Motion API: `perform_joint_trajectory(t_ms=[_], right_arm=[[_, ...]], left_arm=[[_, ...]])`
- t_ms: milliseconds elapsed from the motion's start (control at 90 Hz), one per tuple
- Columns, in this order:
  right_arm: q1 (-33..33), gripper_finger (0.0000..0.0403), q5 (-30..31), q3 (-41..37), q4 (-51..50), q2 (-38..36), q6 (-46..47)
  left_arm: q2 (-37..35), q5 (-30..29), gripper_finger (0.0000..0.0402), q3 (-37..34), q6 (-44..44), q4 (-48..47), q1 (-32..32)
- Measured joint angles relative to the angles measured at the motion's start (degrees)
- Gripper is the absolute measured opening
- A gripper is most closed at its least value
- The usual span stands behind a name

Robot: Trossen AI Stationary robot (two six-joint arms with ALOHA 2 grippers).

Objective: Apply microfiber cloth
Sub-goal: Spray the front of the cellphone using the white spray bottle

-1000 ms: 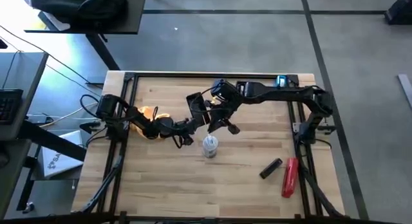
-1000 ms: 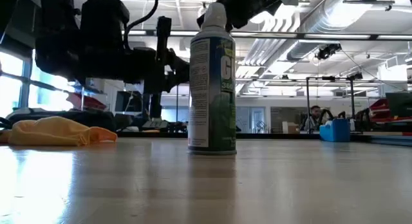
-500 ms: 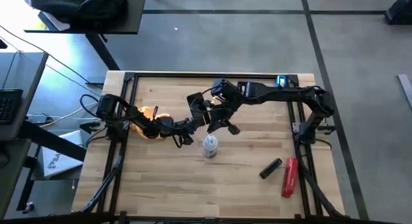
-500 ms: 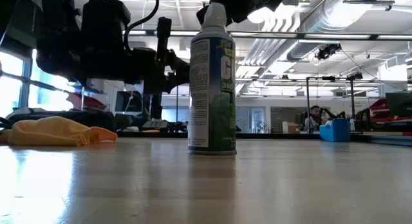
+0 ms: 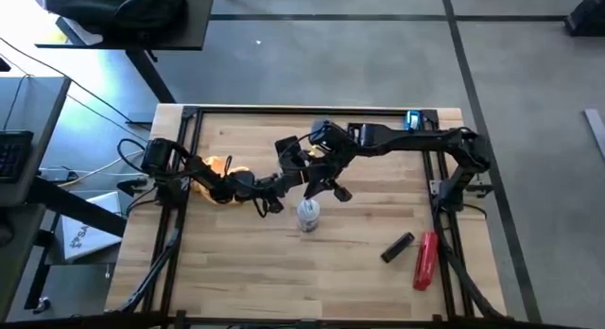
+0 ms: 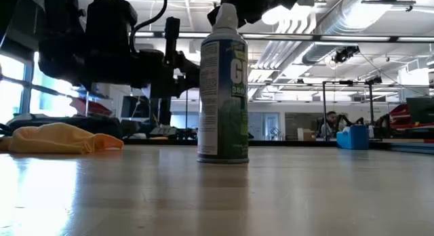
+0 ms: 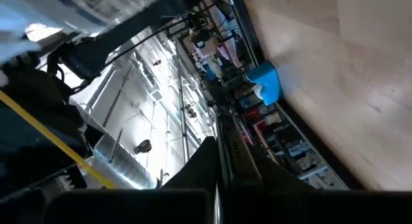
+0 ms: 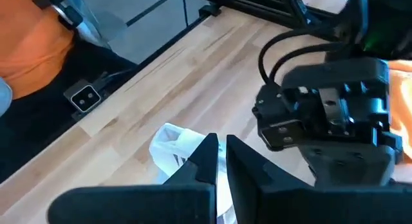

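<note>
The orange-yellow microfiber cloth (image 5: 219, 165) (image 6: 57, 138) lies crumpled on the table's left part, behind my left arm, and no gripper touches it. A white-capped spray can (image 5: 308, 214) (image 6: 224, 93) stands upright mid-table. My right gripper (image 5: 336, 191) (image 8: 220, 150) hangs shut just above and beside the can's cap (image 8: 168, 145). My left gripper (image 5: 272, 203) (image 7: 219, 159) is shut, lies low on its side left of the can and holds nothing. My right gripper points slanting down at the can's white cap (image 6: 227, 12) from the far right. I cannot tell whether its fingers touch the cap. The can stands upright on the table.
A black phone (image 5: 397, 246) and a red tool (image 5: 425, 259) lie near the right front corner. Black frame rails (image 5: 312, 110) border the table's far edge and sides. Someone in orange clothing (image 8: 26, 50) shows beyond the table edge. Bare wood lies along the near edge.
My right gripper has edged a little toward the can, staying shut. The can's label has turned slightly about its axis while the can stays upright in place.
</note>
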Motion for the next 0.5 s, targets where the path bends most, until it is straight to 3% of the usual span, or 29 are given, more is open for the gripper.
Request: perform_joint_trajectory(t_ms=[500], right_arm=[[0.2,0.0000,-0.4,0.2,-1.6,1.3,0.1]], left_arm=[[0.0,0.7,0.0008,1.6,0.2,0.0,-0.1]])
